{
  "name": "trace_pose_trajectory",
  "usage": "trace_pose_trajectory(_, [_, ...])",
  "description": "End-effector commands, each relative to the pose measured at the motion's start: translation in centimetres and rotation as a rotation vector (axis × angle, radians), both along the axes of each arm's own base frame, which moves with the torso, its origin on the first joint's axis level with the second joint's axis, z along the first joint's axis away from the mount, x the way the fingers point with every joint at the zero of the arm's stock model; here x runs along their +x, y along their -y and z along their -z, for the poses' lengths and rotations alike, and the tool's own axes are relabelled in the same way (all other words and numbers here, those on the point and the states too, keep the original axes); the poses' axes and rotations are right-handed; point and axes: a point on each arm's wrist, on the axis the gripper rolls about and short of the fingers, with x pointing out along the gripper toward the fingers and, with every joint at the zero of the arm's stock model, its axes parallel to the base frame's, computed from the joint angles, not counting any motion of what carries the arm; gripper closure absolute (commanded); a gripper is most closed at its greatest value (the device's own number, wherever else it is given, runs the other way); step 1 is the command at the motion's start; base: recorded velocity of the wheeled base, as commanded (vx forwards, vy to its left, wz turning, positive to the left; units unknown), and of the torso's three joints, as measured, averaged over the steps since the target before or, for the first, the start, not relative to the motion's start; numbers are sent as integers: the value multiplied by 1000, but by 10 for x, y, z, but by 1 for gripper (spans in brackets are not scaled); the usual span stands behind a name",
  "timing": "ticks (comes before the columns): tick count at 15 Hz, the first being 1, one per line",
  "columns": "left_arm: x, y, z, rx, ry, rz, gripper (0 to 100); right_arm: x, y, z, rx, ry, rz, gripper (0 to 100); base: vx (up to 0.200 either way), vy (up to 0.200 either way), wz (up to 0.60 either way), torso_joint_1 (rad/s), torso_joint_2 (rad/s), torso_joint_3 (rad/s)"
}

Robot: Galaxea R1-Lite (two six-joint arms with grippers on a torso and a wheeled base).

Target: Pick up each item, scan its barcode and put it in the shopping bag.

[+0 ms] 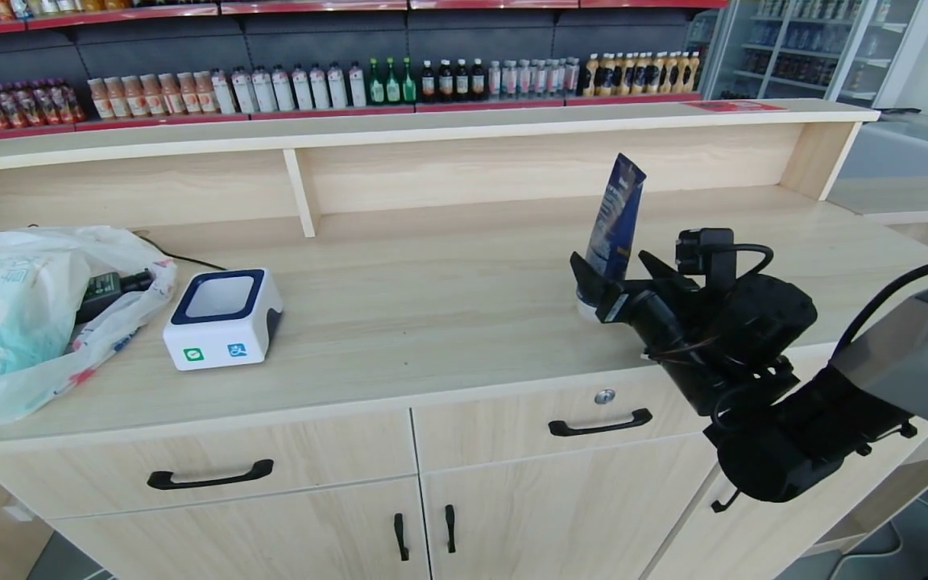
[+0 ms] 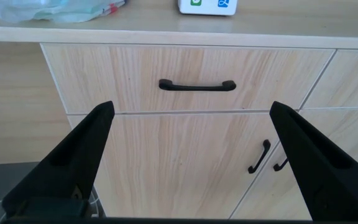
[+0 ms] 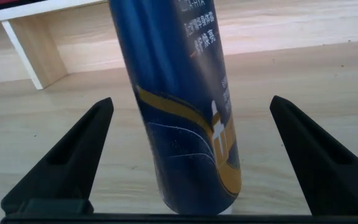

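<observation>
1. Down in front of the cabinet, below the counter's edge, the black left gripper point(image 2: 191, 106) hangs with its jaws spread wide and nothing between them, facing a pale wood drawer with a black bar handle point(image 2: 197, 85).
2. At the near right of the light wood counter point(image 1: 432, 306), the black right gripper point(image 1: 613, 278) is level with the foot of a dark blue plastic tube with gold stripes point(image 1: 615, 213).
3. Its jaws are spread, one on each side of the tube point(image 3: 179, 93), and the wrist view shows a gap on both sides.
4. The tube stands on its cap on the counter, leaning slightly.
5. Well apart to the left sits a white box-shaped scanner with a dark blue-framed window point(image 1: 222, 318).
6. Just beside it, at the left edge, a white plastic shopping bag point(image 1: 122, 250) lies slumped with a pale teal soft packet point(image 1: 5, 306) inside.
7. Beyond the counter's raised ledge, a red-edged shelf of bottles point(image 1: 351, 84) lines the wall.
</observation>
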Motion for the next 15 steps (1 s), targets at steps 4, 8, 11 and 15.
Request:
trace_pose_trajectory(4, [0, 0, 0, 0, 1, 0, 0, 12, 11, 11, -6, -19, 32, 0, 0, 0, 0, 0, 0, 0])
trace_pose_trajectory(8, [0, 0, 0, 0, 2, 0, 0, 14, 9, 14, -13, -24, 24, 0, 0, 0, 0, 0, 0, 0])
trace_pose_trajectory(11, [0, 0, 0, 3, 2, 0, 0, 17, 7, 13, -13, -10, 9, 0, 0, 0, 0, 0, 0, 0])
trace_pose_trajectory(15, [0, 0, 0, 3, 2, 0, 0, 22, 5, 6, -7, 23, -2, 0, 0, 0, 0, 0, 0, 0])
